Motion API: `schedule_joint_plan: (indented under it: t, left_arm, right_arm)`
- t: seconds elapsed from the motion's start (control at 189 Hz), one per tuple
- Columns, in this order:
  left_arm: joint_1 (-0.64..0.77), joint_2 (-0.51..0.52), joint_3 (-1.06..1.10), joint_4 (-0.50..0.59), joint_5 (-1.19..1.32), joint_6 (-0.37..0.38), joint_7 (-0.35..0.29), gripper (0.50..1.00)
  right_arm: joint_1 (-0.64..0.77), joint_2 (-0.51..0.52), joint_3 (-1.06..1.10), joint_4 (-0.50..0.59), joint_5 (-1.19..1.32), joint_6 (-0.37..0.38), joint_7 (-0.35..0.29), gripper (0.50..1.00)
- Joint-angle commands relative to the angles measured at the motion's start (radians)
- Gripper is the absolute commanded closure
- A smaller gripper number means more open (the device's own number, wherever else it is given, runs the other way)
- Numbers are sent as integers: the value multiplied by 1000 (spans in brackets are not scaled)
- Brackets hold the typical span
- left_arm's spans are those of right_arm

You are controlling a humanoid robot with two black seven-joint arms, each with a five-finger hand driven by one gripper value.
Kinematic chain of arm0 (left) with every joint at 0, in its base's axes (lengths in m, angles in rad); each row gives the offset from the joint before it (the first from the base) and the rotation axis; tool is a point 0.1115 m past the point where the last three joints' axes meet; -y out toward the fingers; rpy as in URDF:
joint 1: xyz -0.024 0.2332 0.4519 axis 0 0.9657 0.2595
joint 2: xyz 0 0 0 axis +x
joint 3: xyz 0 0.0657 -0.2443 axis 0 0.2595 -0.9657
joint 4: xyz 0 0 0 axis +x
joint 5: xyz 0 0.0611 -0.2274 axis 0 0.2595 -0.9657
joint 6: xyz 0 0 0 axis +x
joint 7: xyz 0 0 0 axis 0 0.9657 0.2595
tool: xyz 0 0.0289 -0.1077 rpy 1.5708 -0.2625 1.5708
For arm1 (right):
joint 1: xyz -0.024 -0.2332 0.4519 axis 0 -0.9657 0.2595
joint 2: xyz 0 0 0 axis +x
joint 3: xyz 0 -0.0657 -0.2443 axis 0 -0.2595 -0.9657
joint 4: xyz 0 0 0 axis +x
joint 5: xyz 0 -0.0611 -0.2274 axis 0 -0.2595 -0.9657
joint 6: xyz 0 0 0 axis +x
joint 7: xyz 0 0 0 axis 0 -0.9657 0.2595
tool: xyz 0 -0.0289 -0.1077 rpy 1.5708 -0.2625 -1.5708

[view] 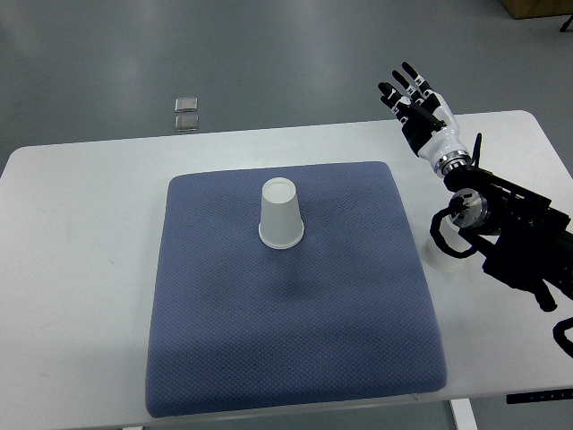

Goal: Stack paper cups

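A white paper cup (280, 214) stands upside down on the blue mat (286, 340), near the mat's far middle. My right hand (414, 97) is raised over the table's far right edge, well to the right of the cup, fingers spread and holding nothing. Its arm (501, 224) comes in from the right edge. A second white cup-like object (439, 258) shows partly under that arm, on the table just right of the mat; most of it is hidden. The left arm is out of view.
The mat lies on a white table (81, 269). Two small clear squares (186, 114) lie on the grey floor beyond the table's far edge. A brown box corner (537, 7) shows at the top right.
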Motion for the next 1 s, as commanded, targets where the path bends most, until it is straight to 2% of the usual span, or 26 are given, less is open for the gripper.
schedule_joint_plan:
  t: [0.0,0.996]
  left_arm:
    - [0,0,-5,-1,-2,0,0,500]
    - [8,0,-3,3,0,0,0,500]
  right_arm:
    - [1,0,0,1,0,0,-2,587]
    - [30,-5,-2,2,-9,-3,0,587]
